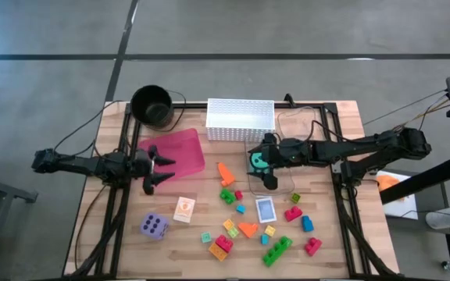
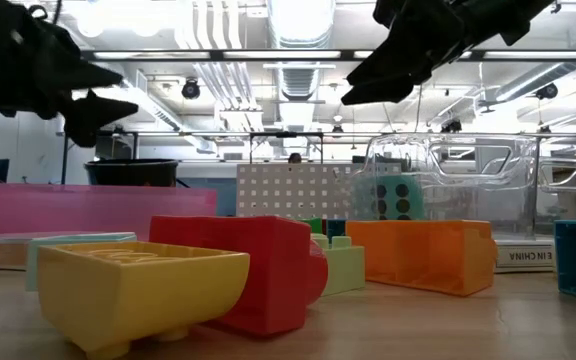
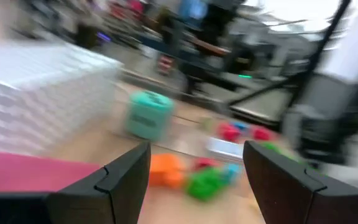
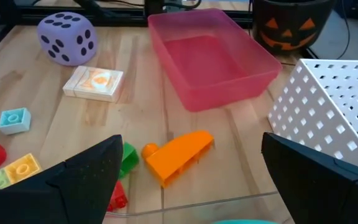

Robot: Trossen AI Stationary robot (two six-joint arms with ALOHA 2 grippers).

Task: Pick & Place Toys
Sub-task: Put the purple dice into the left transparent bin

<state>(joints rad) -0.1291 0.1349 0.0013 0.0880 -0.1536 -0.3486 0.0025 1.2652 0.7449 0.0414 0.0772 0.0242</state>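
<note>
Many small bright blocks lie loose on the wooden table, among them an orange one (image 4: 179, 155) and a green one (image 1: 277, 250). A purple die (image 1: 154, 226) and a card (image 1: 183, 209) rest at the near left. A teal die (image 1: 255, 162) sits near the table's middle, seen through a clear plastic container (image 2: 448, 185). My right gripper (image 1: 266, 166) hangs open above that die, slanting down, its fingers spread on either side of the orange block in the wrist view (image 4: 191, 142). Over the pink tray's left edge my left gripper (image 1: 156, 173) is open, level, and holds nothing (image 3: 194, 155).
A white perforated basket (image 1: 241, 119) stands at the far middle and a black bucket (image 1: 151, 105) at the far left. The pink tray (image 1: 182, 148) lies in front of the bucket. A blue-faced card (image 1: 265, 209) lies among the blocks.
</note>
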